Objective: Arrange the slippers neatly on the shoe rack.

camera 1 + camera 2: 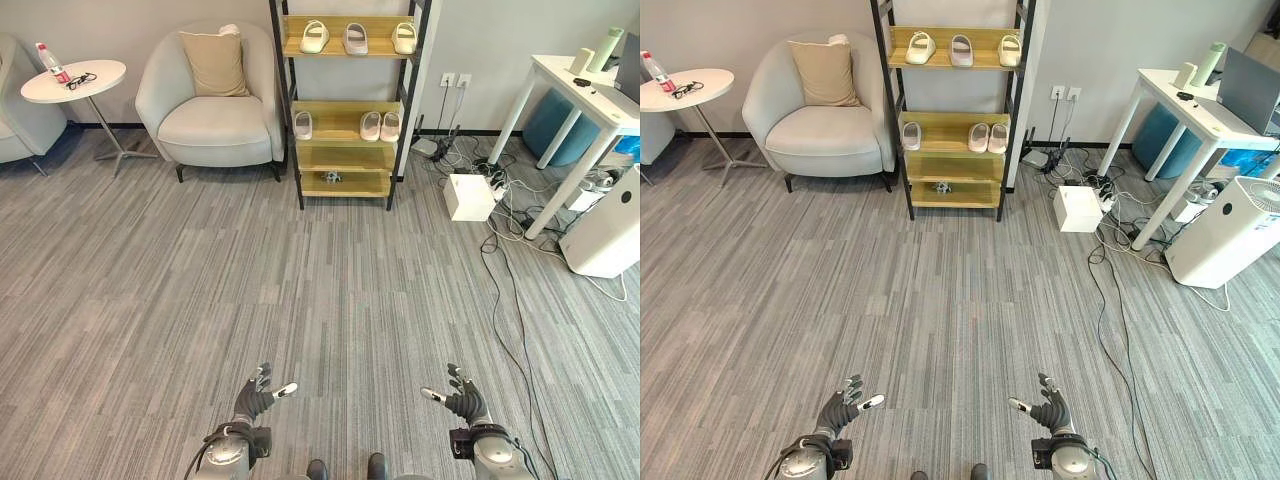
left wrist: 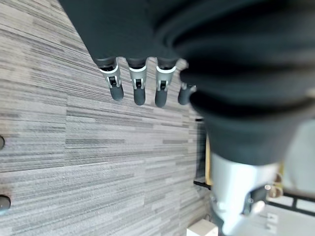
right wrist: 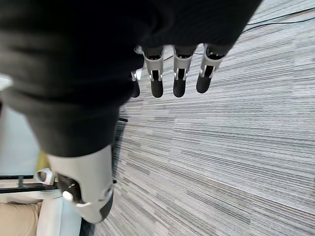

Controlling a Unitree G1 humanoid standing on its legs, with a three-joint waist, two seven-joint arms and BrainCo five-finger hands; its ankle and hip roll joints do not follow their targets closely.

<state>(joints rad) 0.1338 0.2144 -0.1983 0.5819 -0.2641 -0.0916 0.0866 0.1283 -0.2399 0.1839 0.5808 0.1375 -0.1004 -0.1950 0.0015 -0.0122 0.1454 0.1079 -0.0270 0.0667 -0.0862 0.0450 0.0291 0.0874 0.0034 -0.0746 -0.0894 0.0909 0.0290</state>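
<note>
Six slippers already on the shoe rack (image 1: 345, 112), far ahead of us: three on the top shelf, three mid-shelf, the left one (image 1: 303, 125) apart. Left hand (image 1: 255, 398) and right hand (image 1: 462, 398) open, empty, low. We'd walk in square first

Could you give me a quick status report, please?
Left hand and right hand open, empty. Slippers on shoe rack across bare carpet.

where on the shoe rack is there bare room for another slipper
On the shoe rack, the middle shelf is bare between its lone left slipper and the right pair. The top shelf is crowded with three slippers. The bottom shelf is bare beside a small dark object.
</note>
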